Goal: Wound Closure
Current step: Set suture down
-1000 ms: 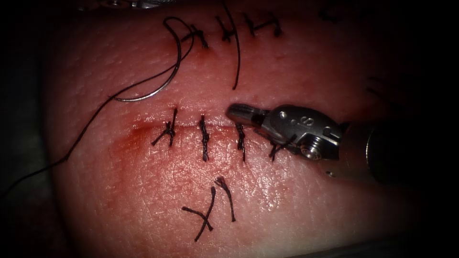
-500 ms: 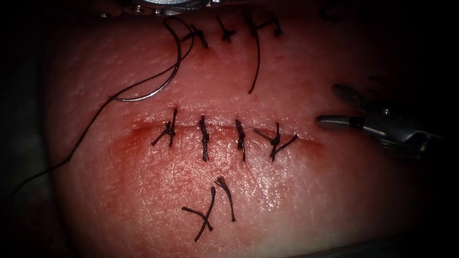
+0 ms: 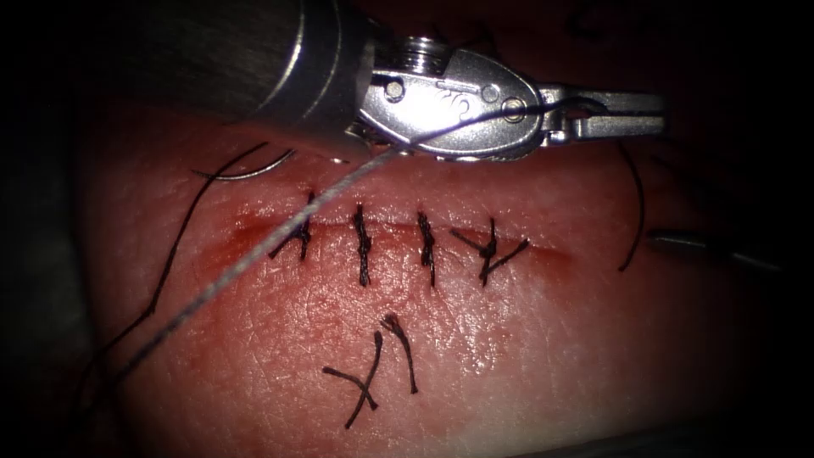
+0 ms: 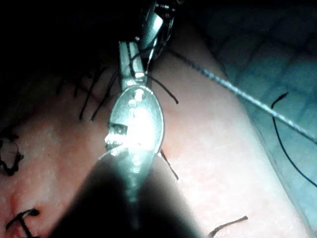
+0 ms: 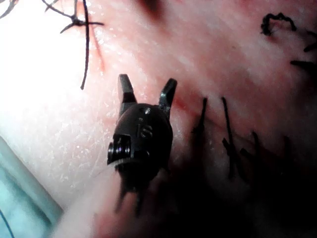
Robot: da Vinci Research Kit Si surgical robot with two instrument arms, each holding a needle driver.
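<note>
The tissue [image 3: 526,356] has a horizontal cut [image 3: 392,231] crossed by several dark stitches [image 3: 362,244]. My left tool [image 3: 657,114] reaches in from the upper left above the cut, jaws shut on the thread [image 3: 254,259] near their base. The thread runs back across the tool and down to the lower left. A short end [image 3: 634,212] hangs below the jaws. The curved needle [image 3: 254,168] lies free on the tissue above the cut's left end, partly under the left shaft. My right tool [image 3: 674,242] sits right of the cut, open [image 5: 146,89] and holding nothing.
Cut ends of thread [image 3: 373,373] lie on the tissue below the cut. Red fluid [image 3: 246,254] stains the cut's left end. In the left wrist view the left tool [image 4: 126,49] holds thread [image 4: 247,99] over the tissue edge, beside a blue-green cloth [image 4: 277,59].
The right tool drew back from the rightmost stitch to the right and opened. The left tool swept in from the top, carrying the thread and its hanging end rightward.
</note>
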